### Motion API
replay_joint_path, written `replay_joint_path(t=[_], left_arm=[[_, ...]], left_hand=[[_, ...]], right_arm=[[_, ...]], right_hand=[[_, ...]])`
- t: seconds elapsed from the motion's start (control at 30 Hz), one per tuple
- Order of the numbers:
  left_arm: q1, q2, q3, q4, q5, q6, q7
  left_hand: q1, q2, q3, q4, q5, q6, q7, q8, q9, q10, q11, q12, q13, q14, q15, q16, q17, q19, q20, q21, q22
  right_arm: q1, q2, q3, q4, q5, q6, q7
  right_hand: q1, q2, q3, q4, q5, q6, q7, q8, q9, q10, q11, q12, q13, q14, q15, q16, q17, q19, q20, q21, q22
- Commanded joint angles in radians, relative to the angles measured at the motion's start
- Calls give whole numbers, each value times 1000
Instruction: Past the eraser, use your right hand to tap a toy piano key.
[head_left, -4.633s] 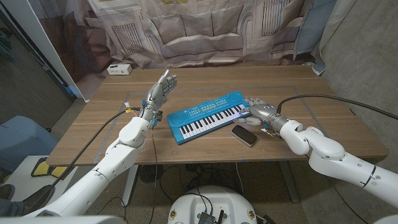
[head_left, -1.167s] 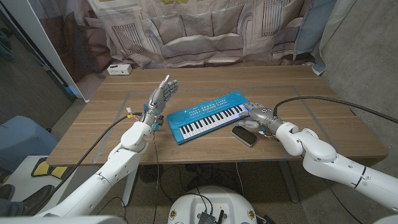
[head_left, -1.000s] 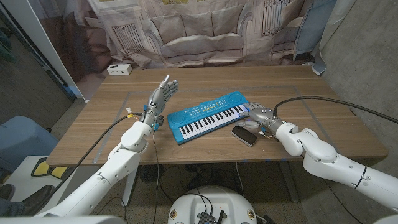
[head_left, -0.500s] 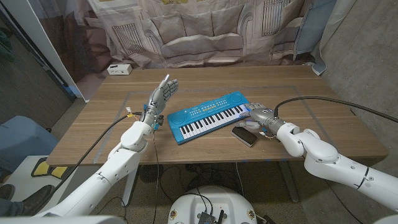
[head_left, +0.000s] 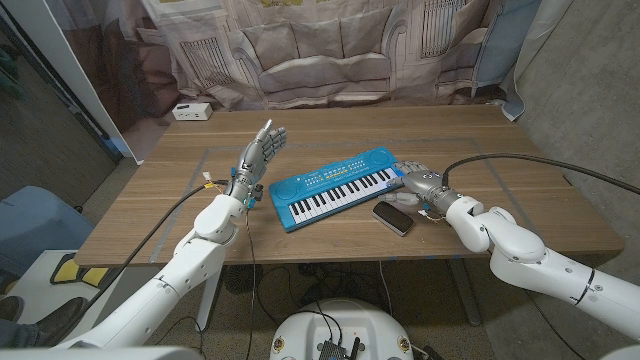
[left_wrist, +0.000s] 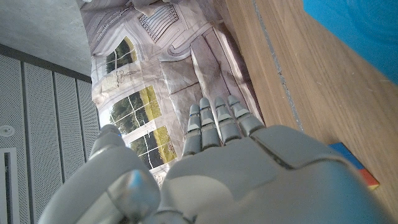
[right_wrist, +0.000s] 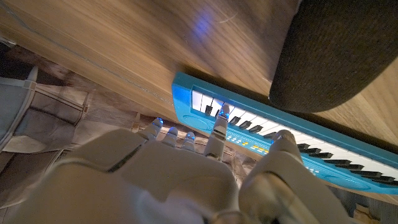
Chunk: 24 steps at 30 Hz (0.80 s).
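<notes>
Your wooden table (head_left: 520, 170) has a plank-grain top, with a printed fabric backdrop (head_left: 320, 50) hanging behind it. The toy piano (head_left: 335, 186) is a slim blue plastic slab with white and black keys, lying slantwise at mid-table. A dark, rounded, matte eraser (head_left: 393, 217) lies just beside its near right end. Your right hand (head_left: 418, 181) holds nothing, one finger reaching onto the end keys. Your left hand (head_left: 260, 150) stands raised, fingers straight, holding nothing.

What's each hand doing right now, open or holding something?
Left hand: open, raised, holding nothing.
Right hand: open, holding nothing, fingers over the toy piano keys.
</notes>
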Motion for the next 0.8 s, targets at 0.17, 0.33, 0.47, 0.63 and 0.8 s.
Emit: replay_joint_path(t=[0.17, 0.33, 0.47, 0.63, 0.8], left_arm=[[-12, -5, 3, 21, -8, -5, -14], [-21, -8, 6, 29, -9, -3, -19], [-27, -9, 7, 35, -10, -2, -21], [-32, -9, 7, 38, -10, -1, -22], [-34, -7, 6, 40, -12, 2, -24]], left_hand=[[3, 13, 0, -7, -2, 10, 1, -1, 3, 8, 4, -1, 2, 8, 4, 0, 5, 2, 6, -5, 4], [3, 13, 0, -7, -2, 10, 1, -1, 3, 8, 1, -1, 2, 9, 3, 0, 5, 2, 5, -5, 4], [3, 13, 1, -7, -2, 10, 1, -1, 3, 9, 1, -1, 2, 8, 5, 0, 5, 2, 8, -5, 4], [3, 14, 1, -8, -2, 11, 1, -1, 3, 10, -2, -1, 2, 8, 5, 0, 5, 2, 9, -5, 4], [3, 14, 1, -8, -2, 12, 1, -1, 3, 11, -5, -1, 2, 9, 5, 0, 5, 2, 11, -5, 4]], right_arm=[[-12, 2, 18, -20, 8, -18, 2], [-10, 4, 19, -28, 13, -38, 22], [-7, 9, 25, -28, 40, -44, 35], [-9, 10, 35, -18, 79, -20, 11], [-19, 9, 53, -5, 133, 24, -38]], right_hand=[[6, 2, 11, -1, -2, -27, 6, -6, 1, -66, 16, 10, 2, -198, 4, 7, 2, -83, 12, 8, 1], [11, -1, 14, -6, -3, -95, 25, -20, 2, -65, 31, 8, 2, -191, 6, 7, 1, -77, 15, 8, 1], [29, -3, 25, -20, -6, -282, 67, -29, 2, -73, 55, 0, 3, -188, 8, 2, -1, -70, 21, 6, 1], [54, 2, 43, -31, -10, -543, 115, -27, 1, -94, 72, -8, 3, -191, 12, -5, -2, -68, 17, 1, 1], [61, 13, 56, -29, -10, -791, 159, -23, 3, -168, 99, -22, 5, -223, 29, -14, 1, -92, 19, -5, 1]])
